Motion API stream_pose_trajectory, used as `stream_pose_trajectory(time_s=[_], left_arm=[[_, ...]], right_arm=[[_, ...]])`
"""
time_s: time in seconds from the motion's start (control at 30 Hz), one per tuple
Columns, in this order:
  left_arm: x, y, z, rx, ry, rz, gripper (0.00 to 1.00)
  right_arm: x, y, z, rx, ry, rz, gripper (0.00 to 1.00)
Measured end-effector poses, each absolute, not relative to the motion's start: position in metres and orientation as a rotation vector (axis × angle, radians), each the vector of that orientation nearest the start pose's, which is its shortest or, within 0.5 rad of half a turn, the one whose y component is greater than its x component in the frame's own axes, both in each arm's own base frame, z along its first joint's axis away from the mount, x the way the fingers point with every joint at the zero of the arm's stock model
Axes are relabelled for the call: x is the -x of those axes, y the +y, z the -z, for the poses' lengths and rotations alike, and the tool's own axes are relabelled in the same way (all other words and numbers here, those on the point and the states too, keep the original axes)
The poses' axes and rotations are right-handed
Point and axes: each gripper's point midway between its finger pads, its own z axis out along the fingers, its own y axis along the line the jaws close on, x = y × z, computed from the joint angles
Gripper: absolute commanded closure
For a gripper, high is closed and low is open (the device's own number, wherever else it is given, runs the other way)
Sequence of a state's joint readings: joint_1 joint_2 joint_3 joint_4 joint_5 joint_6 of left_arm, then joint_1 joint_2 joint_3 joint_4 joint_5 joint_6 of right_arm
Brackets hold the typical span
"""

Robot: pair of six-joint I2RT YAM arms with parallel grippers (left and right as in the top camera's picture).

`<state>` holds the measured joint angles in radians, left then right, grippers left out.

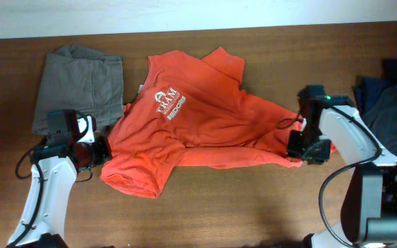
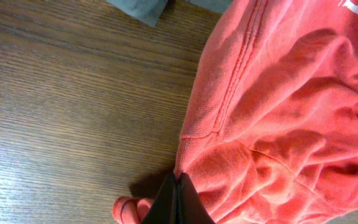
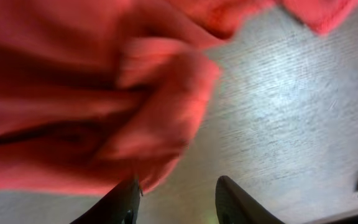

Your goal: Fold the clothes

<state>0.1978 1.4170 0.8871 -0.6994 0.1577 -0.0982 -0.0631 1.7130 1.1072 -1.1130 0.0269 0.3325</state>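
Orange-red soft knit T-shirt (image 1: 205, 131) lies mid-table, crumpled rather than flat. The body is wide and rumpled on the left and tapers to a bunched point on the right. Its white chest lettering (image 1: 169, 103) faces up, tilted. One sleeve (image 1: 136, 180) flops out at the lower-left corner. The hem (image 2: 235, 68) shows double stitching and fine ribbed texture, with soft folds beside it.

Left gripper (image 2: 178, 198) is at the shirt's left edge, jaws pinched together on the fabric edge. A small roll of cloth pokes out beside the fingers.

Right gripper (image 3: 176, 205) is at the shirt's right tip, jaws apart with nothing between them. Blurred cloth hangs just over the finger on the picture's left, and bare tabletop shows through the gap.

Grey-brown garment (image 1: 81, 83) sits up-left of the shirt, matte, folded into a rough rectangle. Its right edge meets the shirt; can't tell which one overlaps.

Dark blue-grey garments (image 1: 391, 93) are piled far right of the shirt, well apart from it, beyond the right arm (image 1: 353, 134).

Wood-grain table (image 1: 240, 207) has a broad bare strip below the shirt in the overhead view and a narrower one above it. The room right of the shirt's tip is partly taken by the right arm.
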Motion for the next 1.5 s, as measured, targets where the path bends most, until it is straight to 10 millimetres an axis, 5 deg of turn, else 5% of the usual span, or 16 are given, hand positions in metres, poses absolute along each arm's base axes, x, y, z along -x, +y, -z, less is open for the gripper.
stream_pose_trajectory(time_s=[0.13,0.33,0.43,0.57,0.73,0.87,1.0,1.17,1.5], left_arm=[[-0.302,0.033,-0.073,0.373,2.762,0.196,0.99],[-0.303,0.033,-0.073,0.373,2.759,0.196,0.99],[-0.303,0.033,-0.073,0.373,2.759,0.196,1.0],[-0.303,0.032,-0.073,0.371,2.759,0.204,1.0],[-0.306,0.018,-0.081,0.311,2.735,0.313,1.0],[-0.316,0.01,-0.117,0.219,2.62,0.358,1.0],[-0.32,0.008,-0.156,0.162,2.497,0.347,1.0],[-0.317,0.006,-0.175,0.131,2.437,0.339,1.0],[-0.305,0.003,-0.166,0.146,2.498,0.355,1.0]], right_arm=[[-0.25,-0.021,-0.026,-0.701,3.215,-0.015,0.37],[-0.248,0.0,-0.007,-0.704,3.193,-0.218,0.88],[-0.245,0.001,-0.012,-0.694,3.213,-0.235,0.96],[-0.255,-0.004,-0.037,-0.66,3.216,-0.238,0.96],[-0.286,-0.008,-0.094,-0.513,3.084,-0.245,0.96],[-0.308,-0.01,-0.152,-0.423,2.876,-0.239,0.94],[-0.304,-0.01,-0.185,-0.379,2.768,-0.232,0.93],[-0.297,-0.009,-0.186,-0.383,2.784,-0.233,0.92],[-0.274,0.001,-0.169,-0.417,2.931,-0.298,0.92]])
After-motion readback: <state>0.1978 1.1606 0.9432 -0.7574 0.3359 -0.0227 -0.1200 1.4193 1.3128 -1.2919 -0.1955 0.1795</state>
